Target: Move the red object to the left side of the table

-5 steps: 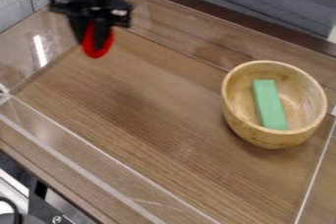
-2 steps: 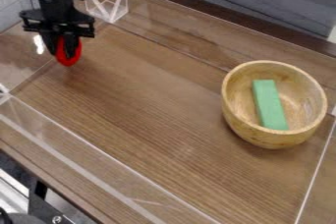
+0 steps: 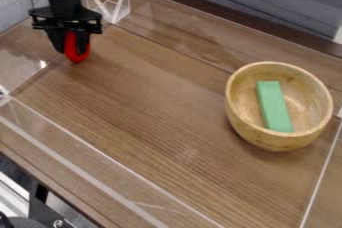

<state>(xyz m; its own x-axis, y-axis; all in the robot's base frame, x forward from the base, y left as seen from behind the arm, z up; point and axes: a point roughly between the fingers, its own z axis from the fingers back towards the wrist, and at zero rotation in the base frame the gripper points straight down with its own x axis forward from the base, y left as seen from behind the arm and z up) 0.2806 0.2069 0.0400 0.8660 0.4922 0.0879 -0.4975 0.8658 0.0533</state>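
- Gripper (image 3: 74, 44) points straight down at the far left of the table (image 3: 147, 122); since a second ago it has travelled left and lower.
- Red object (image 3: 76, 50) sits between the jaws, at or near the tabletop.
- Jaws look slightly wider than before; whether the grip is released cannot be told.
- Judgement: placement nearly done.
- Contact with the tabletop is hidden.
- Bowl (image 3: 278, 104) with green block (image 3: 274, 105) stands well apart, right.

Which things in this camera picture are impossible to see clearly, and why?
- Gripper: too small and dark to tell if the jaws grip or have let go.
- Red object: upper part hidden by the fingers; contact with the table unclear.
- Green block: lower end hidden by the wooden bowl rim.
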